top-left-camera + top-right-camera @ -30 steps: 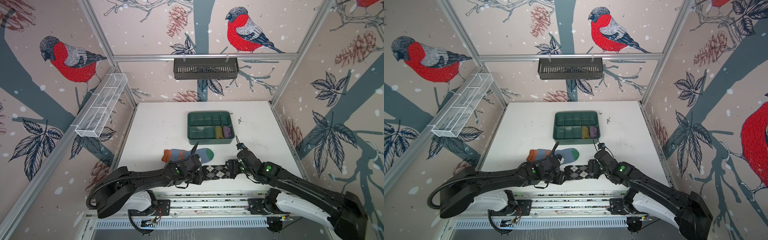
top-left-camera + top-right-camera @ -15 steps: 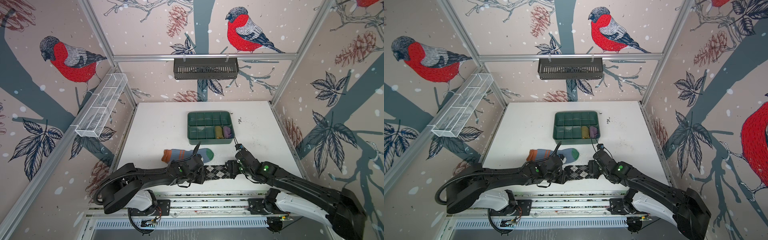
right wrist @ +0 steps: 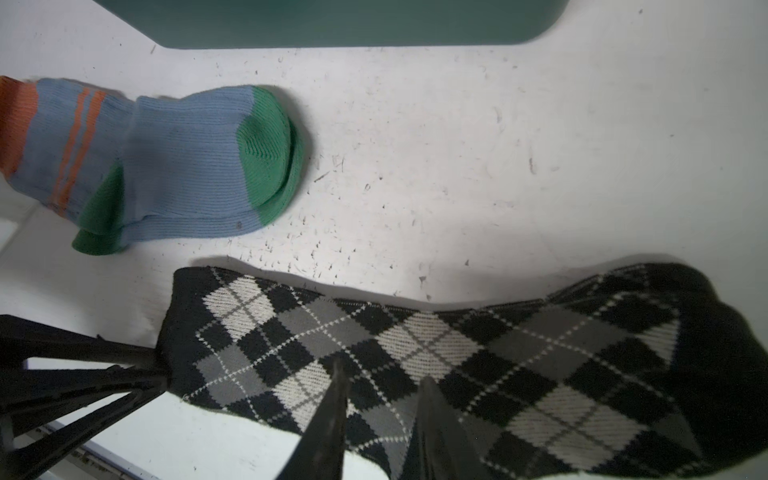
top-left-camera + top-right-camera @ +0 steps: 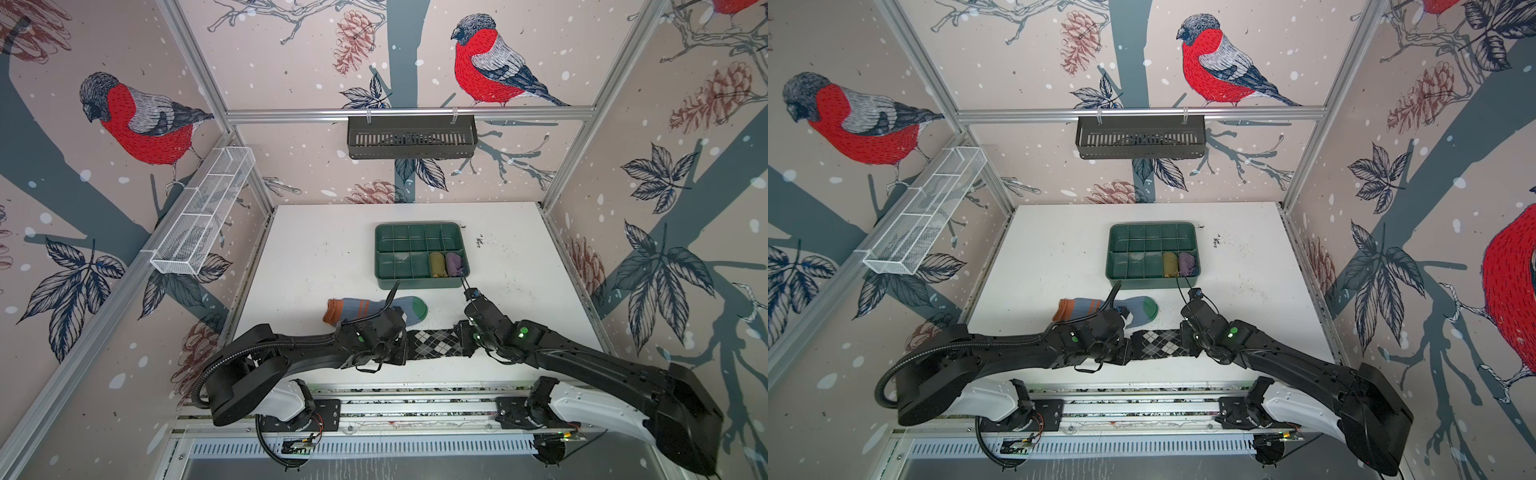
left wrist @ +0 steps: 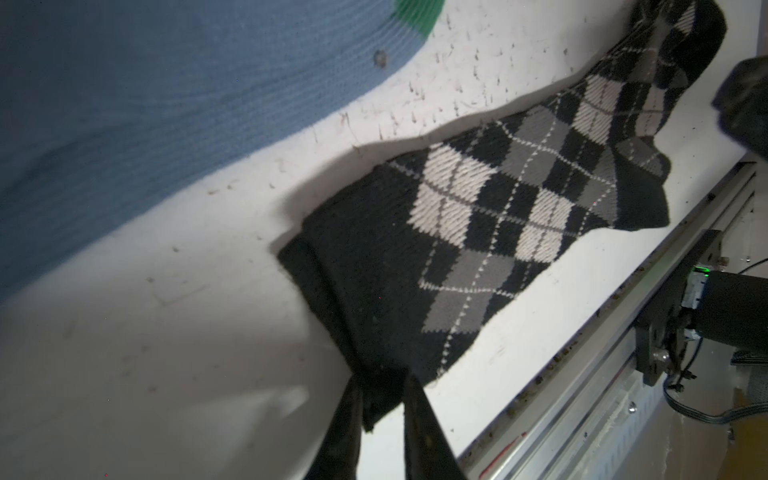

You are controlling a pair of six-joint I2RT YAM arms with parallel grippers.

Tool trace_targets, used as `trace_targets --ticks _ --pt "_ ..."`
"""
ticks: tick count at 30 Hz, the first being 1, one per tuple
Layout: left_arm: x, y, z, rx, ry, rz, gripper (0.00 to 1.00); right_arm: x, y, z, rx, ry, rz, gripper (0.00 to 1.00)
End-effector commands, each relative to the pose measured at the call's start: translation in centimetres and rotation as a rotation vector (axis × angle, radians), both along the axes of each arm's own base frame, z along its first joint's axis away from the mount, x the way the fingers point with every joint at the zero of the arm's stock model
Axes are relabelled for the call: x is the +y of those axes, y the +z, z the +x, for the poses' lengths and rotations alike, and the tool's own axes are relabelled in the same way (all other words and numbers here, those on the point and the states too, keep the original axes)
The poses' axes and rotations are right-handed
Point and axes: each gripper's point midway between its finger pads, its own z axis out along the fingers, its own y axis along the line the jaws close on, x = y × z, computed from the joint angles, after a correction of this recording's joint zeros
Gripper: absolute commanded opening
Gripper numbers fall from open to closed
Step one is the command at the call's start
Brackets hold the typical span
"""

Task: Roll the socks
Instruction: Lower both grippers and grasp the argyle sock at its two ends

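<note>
Holds the argyle sock [image 4: 432,343] stretched left to right along the front edge of the table [image 4: 316,257], left gripper [image 5: 382,380] pinched narrow on the black cuff, right gripper [image 3: 382,372] still closing, part open above the sock toward the foot end. Leaves the blue sock [image 4: 353,309] just behind, apart; open room only rearward, toward the green tray [image 4: 415,283].

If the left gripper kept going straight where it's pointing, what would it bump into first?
The argyle sock: the left gripper pinches its black cuff and points along it. Farther on, the right gripper probably stands in line; depth is unclear.
</note>
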Motion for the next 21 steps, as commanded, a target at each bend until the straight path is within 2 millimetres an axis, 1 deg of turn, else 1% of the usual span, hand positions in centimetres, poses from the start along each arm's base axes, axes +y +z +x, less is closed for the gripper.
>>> trace_targets --ticks 1,4,10,12,15,21 --pt "0.1 0.4 0.2 -0.020 -0.017 -0.004 0.17 1.1 -0.2 -0.1 0.018 0.015 0.040 0.28" --pt "-0.2 0.8 0.4 -0.031 -0.027 -0.016 0.15 1.4 -0.6 -0.2 0.031 0.024 0.050 0.28" --pt "-0.9 1.6 0.5 -0.043 -0.045 -0.052 0.10 1.4 -1.7 -0.5 0.054 0.025 0.044 0.25" --pt "-0.9 1.5 0.5 -0.044 -0.049 -0.054 0.06 1.4 -1.9 -0.6 0.060 0.025 0.047 0.25" --pt "-1.2 1.6 0.6 -0.044 -0.054 -0.062 0.04 1.4 -2.3 -0.6 0.066 0.023 0.043 0.24" --pt "-1.1 1.9 0.7 -0.052 -0.054 -0.068 0.00 1.5 -2.8 -0.9 0.082 0.032 0.042 0.18"
